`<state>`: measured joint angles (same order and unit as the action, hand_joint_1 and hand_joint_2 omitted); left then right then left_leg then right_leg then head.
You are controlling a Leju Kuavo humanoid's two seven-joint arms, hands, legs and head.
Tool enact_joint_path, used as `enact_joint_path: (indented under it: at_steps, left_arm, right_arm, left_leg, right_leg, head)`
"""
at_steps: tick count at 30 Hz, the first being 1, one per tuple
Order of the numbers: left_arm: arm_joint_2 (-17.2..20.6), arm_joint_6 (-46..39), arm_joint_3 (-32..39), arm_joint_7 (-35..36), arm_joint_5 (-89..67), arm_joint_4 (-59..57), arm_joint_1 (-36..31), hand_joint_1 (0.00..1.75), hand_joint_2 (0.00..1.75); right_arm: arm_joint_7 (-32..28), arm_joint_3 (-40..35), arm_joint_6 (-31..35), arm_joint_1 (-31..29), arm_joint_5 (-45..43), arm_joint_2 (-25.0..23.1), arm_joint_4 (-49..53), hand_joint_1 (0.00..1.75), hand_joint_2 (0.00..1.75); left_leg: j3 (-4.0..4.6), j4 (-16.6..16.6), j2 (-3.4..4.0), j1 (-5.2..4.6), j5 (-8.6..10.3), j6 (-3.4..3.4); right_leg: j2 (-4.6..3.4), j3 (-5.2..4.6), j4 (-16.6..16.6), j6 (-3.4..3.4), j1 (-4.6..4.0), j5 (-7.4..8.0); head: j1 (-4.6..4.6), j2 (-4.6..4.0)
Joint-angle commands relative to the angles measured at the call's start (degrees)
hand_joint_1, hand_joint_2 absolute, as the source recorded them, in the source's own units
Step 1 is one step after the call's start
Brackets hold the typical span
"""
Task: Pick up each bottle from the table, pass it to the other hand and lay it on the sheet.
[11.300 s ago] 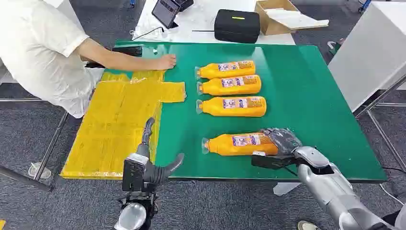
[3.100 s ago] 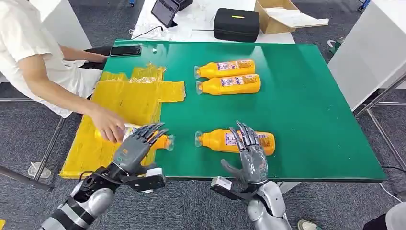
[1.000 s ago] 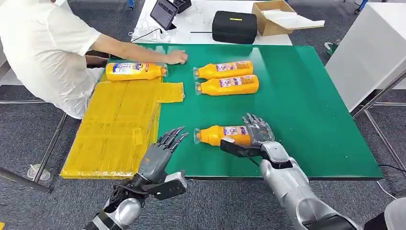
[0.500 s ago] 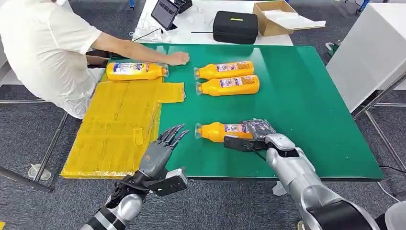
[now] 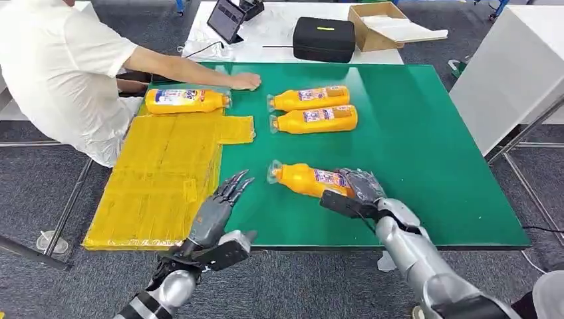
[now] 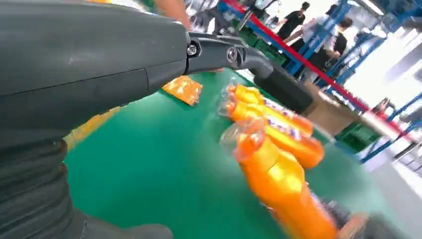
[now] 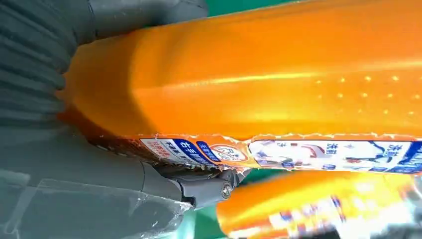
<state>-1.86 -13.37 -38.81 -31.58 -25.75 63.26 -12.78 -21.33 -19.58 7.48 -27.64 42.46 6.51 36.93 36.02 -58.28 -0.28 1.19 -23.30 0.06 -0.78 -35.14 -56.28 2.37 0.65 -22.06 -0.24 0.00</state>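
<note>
Starting at the left, the yellow sheet (image 5: 159, 173) carries one bottle (image 5: 185, 100) at its far end, as half a second ago, by a person's hand (image 5: 245, 81). The left hand (image 5: 214, 211) waits with fingers spread and empty. The nearest bottle (image 5: 307, 179), flat before, now tilts cap-up in the right hand (image 5: 359, 189), which grips its base. Judging by this, lifting has begun; the handover comes next.

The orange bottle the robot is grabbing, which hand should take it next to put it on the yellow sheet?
Probably the left hand. It is open and sits right by the yellow sheet, while the right hand grips the bottle farther away on the green table.
</note>
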Motion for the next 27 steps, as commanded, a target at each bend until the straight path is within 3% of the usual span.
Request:
enact_joint_path:
  at_steps: [1, 5, 11, 15, 16, 19, 23, 27]
  left_arm:
    - [-9.02, 4.48, 10.95, 2.25, 30.33, 8.79, 11.77, 0.0, 1.75]
    - [-8.22, 6.54, 10.6, 2.0, 40.62, 8.92, 13.49, 0.0, 1.75]
    - [-6.83, 7.12, 10.78, 1.07, 43.07, 11.12, 12.59, 0.0, 1.75]
    - [-6.42, 12.78, 9.63, 2.38, 43.75, 9.87, 11.05, 0.0, 1.75]
    - [-6.51, 13.52, 9.09, 2.32, 43.23, 9.15, 10.51, 0.0, 1.75]
    - [-6.93, 13.57, 9.01, 2.24, 43.12, 8.39, 10.13, 0.0, 1.75]
    - [-7.11, 14.27, 8.69, 2.04, 42.76, 7.53, 9.54, 0.0, 1.75]
    - [-7.46, 19.01, 6.63, 2.66, 43.71, 5.25, 7.11, 0.0, 1.75]
  right_arm:
    - [-2.27, 6.46, 7.94, 22.69, -10.27, -4.9, 30.39, 1.75, 1.75]
    - [-4.82, 5.39, 10.42, 25.46, -13.58, -6.32, 36.44, 1.75, 1.75]
    - [-5.89, 2.17, 8.86, 23.89, -15.51, -7.2, 38.23, 1.75, 1.75]
    - [-5.98, -1.63, 7.09, 20.16, -16.1, -9.04, 32.69, 1.75, 1.75]
    - [-6.08, -2.6, 6.54, 19.29, -16.25, -9.47, 31.05, 1.75, 1.75]
    - [-6.18, -3.13, 6.71, 18.71, -16.42, -10.04, 29.78, 1.75, 1.75]
    - [-6.54, -4.63, 6.02, 17.65, -16.82, -9.9, 28.44, 1.75, 1.75]
    - [-3.46, -8.1, 2.3, 11.65, -16.95, -11.63, 17.79, 1.75, 1.75]
  left_leg:
    - [-0.05, 0.07, -0.17, 0.01, -0.1, 0.06]
    - [0.06, 0.07, -0.12, -0.03, -0.24, 0.1]
    - [0.54, -0.03, -0.03, -0.05, -0.32, 0.08]
    - [0.76, 0.01, 0.0, 0.0, -0.21, 0.06]
    - [0.49, 0.0, 0.11, -0.04, -0.33, 0.09]
    - [0.81, 0.03, -0.07, -0.01, -0.16, 0.05]
    - [0.47, 0.08, -0.07, -0.05, -0.26, 0.1]
    - [0.73, 0.05, 0.01, -0.02, -0.18, 0.08]
  right_leg:
    - [0.24, 0.11, 0.06, -0.09, -0.04, -0.19]
    - [0.13, 0.07, 0.0, -0.01, 0.0, -0.4]
    - [-0.01, -0.48, -0.12, -0.04, 0.02, -0.42]
    - [-0.08, -0.68, -0.04, -0.01, 0.0, -0.29]
    - [-0.12, -0.45, -0.09, -0.09, 0.01, -0.4]
    - [-0.02, -0.71, -0.02, 0.0, 0.02, -0.27]
    - [0.05, -0.41, -0.02, -0.08, 0.03, -0.39]
    - [-0.06, -0.64, 0.01, 0.01, 0.02, -0.26]
  head:
    - [-0.02, 0.0]
    - [-0.02, 0.0]
    - [0.0, 0.0]
    - [0.0, 0.0]
    - [0.0, 0.0]
    - [0.0, 0.0]
    - [0.0, 0.0]
    - [0.02, 0.0]
